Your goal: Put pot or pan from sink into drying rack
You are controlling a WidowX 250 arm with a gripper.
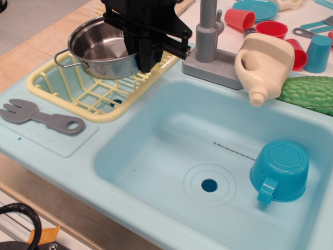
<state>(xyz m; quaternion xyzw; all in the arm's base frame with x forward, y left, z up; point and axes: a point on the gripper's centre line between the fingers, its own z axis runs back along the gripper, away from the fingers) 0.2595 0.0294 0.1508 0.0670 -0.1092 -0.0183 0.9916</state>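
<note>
Stainless-steel pan [99, 49] sits at the upper left of the frame, over the yellow drying rack [78, 91], its right rim pinched by our black gripper [147, 52]. We judge it not yet seated: let go now, it could tip off the slats or slide back toward the blue sink [171, 151].

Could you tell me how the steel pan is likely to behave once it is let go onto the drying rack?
The pan looks thin and shiny, so probably light, rigid and rather slippery. The pincer grips only its rim on one side, so it may tilt on release. The drying rack has ribbed slats, so the pan might settle unevenly rather than flat.
</note>
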